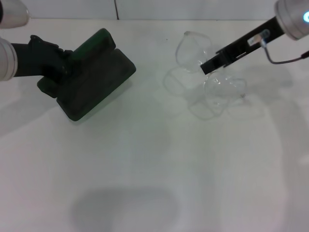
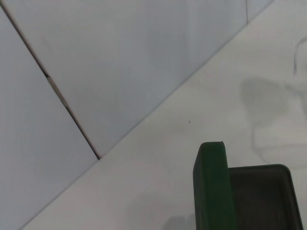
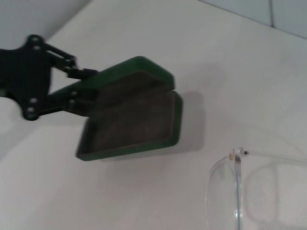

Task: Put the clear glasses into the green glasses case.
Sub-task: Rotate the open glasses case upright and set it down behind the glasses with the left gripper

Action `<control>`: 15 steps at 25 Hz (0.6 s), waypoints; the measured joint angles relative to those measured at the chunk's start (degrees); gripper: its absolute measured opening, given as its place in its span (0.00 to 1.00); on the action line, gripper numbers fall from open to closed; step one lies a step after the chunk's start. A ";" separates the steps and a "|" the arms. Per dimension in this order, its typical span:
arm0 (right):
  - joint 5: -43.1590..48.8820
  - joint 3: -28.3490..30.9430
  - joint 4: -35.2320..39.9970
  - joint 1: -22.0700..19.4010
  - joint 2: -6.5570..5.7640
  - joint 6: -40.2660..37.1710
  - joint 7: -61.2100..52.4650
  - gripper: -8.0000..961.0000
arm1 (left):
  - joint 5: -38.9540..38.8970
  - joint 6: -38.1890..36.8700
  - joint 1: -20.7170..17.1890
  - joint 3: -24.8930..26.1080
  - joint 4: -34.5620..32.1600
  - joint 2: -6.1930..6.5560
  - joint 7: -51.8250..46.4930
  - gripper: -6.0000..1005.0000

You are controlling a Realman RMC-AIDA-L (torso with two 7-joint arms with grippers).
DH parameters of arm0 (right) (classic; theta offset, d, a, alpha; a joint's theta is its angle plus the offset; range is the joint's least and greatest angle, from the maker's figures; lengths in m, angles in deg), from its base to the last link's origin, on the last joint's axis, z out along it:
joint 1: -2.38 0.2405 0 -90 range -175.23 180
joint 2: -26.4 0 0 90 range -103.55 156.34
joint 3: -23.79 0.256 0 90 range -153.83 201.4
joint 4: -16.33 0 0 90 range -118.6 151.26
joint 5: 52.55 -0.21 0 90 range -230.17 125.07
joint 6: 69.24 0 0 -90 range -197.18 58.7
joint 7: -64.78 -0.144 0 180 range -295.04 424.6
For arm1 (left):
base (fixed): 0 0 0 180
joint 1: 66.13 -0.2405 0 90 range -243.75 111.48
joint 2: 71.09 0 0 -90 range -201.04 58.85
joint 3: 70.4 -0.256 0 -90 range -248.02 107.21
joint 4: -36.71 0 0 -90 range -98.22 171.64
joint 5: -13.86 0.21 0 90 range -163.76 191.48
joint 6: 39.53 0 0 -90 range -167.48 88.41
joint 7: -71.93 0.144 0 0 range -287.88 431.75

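The green glasses case (image 1: 99,79) is held open above the table's left, lid raised, its dark lining showing in the right wrist view (image 3: 132,122) and one corner in the left wrist view (image 2: 261,196). My left gripper (image 1: 67,63) is shut on the case's end by the hinge; the right wrist view shows it (image 3: 76,91) clamped there. The clear glasses (image 1: 224,89) hang above the table at the right, casting faint shadows, with my right gripper (image 1: 208,65) shut on their middle. One lens and arm of the glasses (image 3: 237,191) show in the right wrist view.
A white table (image 1: 154,169) runs to a pale wall (image 2: 120,57) at the back. A soft shadow lies on the table near its front edge (image 1: 125,208).
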 joint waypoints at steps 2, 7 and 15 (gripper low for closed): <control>-0.75 2.23 1.17 -0.88 -0.05 -2.04 2.49 0.09 | -0.81 0.04 0.00 0.62 0.09 -0.01 0.00 0.22; -5.23 5.96 4.45 -2.99 -0.11 -5.86 9.39 0.08 | -3.09 0.08 0.21 2.12 0.09 -0.02 0.03 0.22; -17.84 7.21 25.36 -16.33 0.08 -6.44 22.53 0.08 | -8.07 -1.36 -0.04 2.26 0.35 0.03 2.84 0.22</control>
